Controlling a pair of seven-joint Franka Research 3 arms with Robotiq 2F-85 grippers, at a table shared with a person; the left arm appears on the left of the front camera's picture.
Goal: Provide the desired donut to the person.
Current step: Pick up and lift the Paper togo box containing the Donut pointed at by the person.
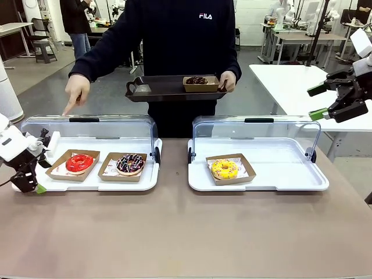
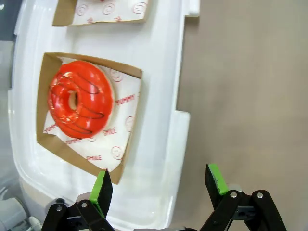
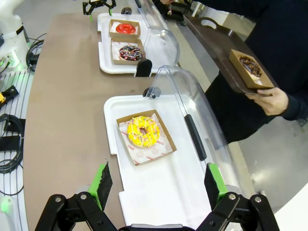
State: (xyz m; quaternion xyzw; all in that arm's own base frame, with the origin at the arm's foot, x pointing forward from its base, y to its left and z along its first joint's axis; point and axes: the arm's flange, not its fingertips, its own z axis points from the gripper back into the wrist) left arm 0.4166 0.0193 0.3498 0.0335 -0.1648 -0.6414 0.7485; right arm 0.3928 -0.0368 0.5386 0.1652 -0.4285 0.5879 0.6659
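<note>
The person [image 1: 180, 40] in a black FILA sweatshirt stands across the table, one hand [image 1: 76, 90] pointing down over the left case's lid above the red donut [image 1: 79, 163]. Their other hand holds a dark tray [image 1: 157, 90] carrying a chocolate donut [image 1: 196, 81] in a paper box. The red donut [image 2: 79, 105] sits in a brown paper box on the left white tray [image 1: 99, 185], beside a dark sprinkled donut [image 1: 130, 164]. My left gripper [image 1: 36, 174] hovers open at that tray's near left corner. A yellow donut [image 1: 224, 169] lies on the right tray [image 1: 290, 183]. My right gripper [image 1: 317, 102] hangs open, high at the right.
Both trays have clear lids [image 1: 87, 128] raised at the back, with black hinges [image 1: 157, 154] between the two cases. A white table [image 1: 290, 81] stands behind at the right. Cables [image 3: 12, 144] lie beside the brown tabletop [image 1: 186, 232].
</note>
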